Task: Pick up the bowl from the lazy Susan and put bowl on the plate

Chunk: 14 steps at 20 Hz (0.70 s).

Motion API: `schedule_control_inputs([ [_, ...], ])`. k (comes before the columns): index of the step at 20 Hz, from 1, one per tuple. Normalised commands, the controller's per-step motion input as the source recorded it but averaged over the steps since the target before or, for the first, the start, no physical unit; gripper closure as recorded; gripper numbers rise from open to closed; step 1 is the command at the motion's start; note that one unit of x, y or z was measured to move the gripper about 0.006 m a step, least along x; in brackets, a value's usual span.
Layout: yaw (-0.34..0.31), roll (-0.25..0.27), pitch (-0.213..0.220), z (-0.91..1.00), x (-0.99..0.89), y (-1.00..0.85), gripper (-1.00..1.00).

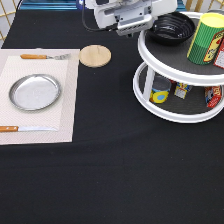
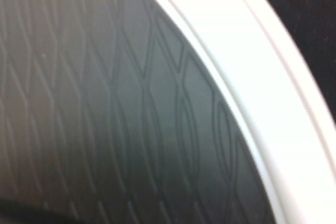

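The black bowl (image 1: 172,27) sits on the top tier of the white lazy Susan (image 1: 165,62), at the exterior view's top right. My gripper (image 1: 135,22) is at the exterior view's top, just left of the bowl and by the turntable's rim. The silver plate (image 1: 35,92) lies empty on a placemat at the exterior view's left. The wrist view shows only the turntable's dark grey patterned shelf (image 2: 97,115) and its white rim (image 2: 270,85), and a bit of the bowl's dark rim at the bottom left.
A green and yellow canister (image 1: 206,37) stands on the top tier right of the bowl. Tins (image 1: 161,90) stand on the lower tier. A wooden coaster (image 1: 95,55), a fork (image 1: 45,56) and a knife (image 1: 25,129) lie around the placemat (image 1: 65,100).
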Motion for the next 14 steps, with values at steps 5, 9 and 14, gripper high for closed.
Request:
schedule_control_inputs([
  [5,-0.045,-0.11,-0.014,0.37,0.0,0.18,1.0],
  [9,-0.063,-0.097,-0.003,0.31,0.0,0.07,1.0],
  [14,-0.056,-0.032,0.0,0.46,0.01,-0.21,1.0],
])
